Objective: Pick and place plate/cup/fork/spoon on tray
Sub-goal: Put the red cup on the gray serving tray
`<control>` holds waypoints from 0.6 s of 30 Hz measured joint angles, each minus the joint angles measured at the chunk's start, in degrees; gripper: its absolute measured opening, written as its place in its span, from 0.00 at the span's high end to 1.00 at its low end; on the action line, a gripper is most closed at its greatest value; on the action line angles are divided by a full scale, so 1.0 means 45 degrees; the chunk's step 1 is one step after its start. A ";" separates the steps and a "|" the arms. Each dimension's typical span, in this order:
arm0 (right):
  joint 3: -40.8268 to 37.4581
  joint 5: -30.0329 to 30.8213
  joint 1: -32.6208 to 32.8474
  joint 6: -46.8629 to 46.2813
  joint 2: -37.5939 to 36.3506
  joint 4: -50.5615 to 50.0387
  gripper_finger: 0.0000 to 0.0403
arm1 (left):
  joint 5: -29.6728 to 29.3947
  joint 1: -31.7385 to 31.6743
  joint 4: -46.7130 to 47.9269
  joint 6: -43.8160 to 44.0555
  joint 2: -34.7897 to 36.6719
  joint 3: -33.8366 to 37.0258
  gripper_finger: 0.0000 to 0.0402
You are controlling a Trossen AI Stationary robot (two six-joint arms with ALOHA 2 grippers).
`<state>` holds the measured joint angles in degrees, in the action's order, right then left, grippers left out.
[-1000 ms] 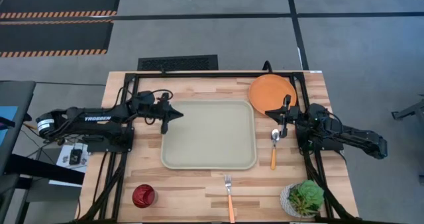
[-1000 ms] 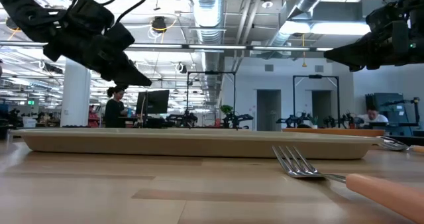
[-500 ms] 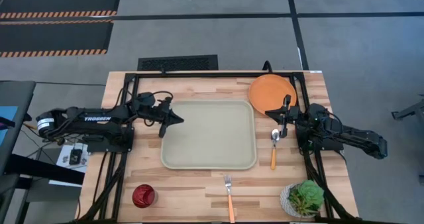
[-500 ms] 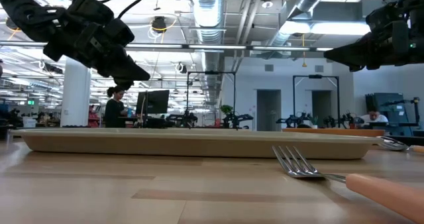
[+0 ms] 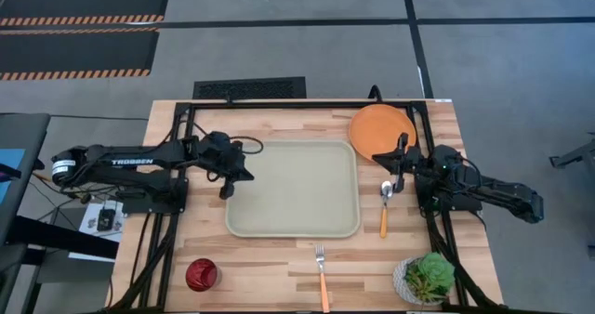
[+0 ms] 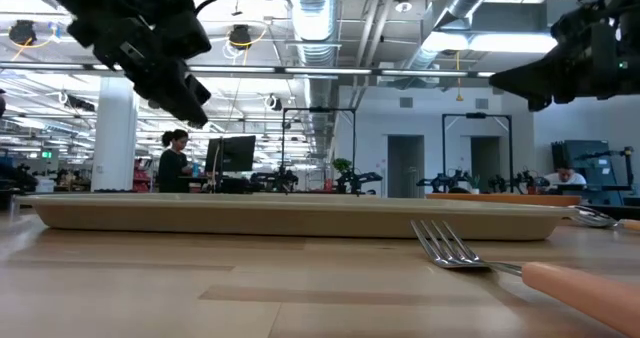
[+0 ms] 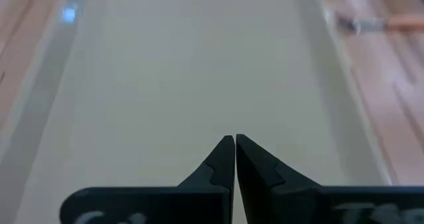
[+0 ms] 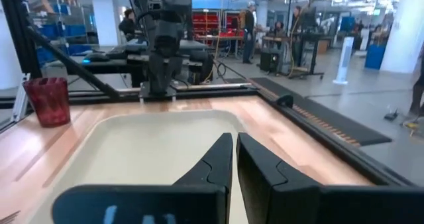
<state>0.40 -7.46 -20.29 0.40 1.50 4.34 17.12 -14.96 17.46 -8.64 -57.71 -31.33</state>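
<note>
the left end effector (image 5: pixel 226 191) hangs above the left edge of the tray (image 5: pixel 293 228), its fingers clenched together with nothing between them, as the left wrist view shows over the tray's pale floor. the right end effector (image 5: pixel 394 186) sits beside the tray's right rim, also clenched and empty, just next to the spoon (image 5: pixel 384 205), which lies on the worktop (image 5: pixel 260 277) between the tray and the right arm. the plate (image 5: pixel 379 128) rests on the worktop at the far right corner, beyond the tray. the fork (image 5: pixel 322 275) lies on the near side of the tray, tines toward it. the cup (image 5: pixel 201 274) stands near the worktop's front left corner, well apart from the tray. a potted plant (image 5: pixel 427 277) stands at the front right.
</note>
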 joint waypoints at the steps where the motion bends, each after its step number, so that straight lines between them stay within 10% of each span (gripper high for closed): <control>1: 0.0000 0.0004 -0.0040 0.0000 -0.0004 0.0084 0.88 | -0.0281 0.0221 0.0531 -0.0117 0.0000 -0.0213 1.00; 18: 0.0000 0.0270 0.0122 0.0268 0.0010 0.0431 0.93 | -0.4281 0.5943 0.5260 0.3380 -0.0026 -0.2767 1.00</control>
<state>0.40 -6.25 -19.74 1.61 1.54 6.28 -2.15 11.79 41.13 6.57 -57.83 -43.77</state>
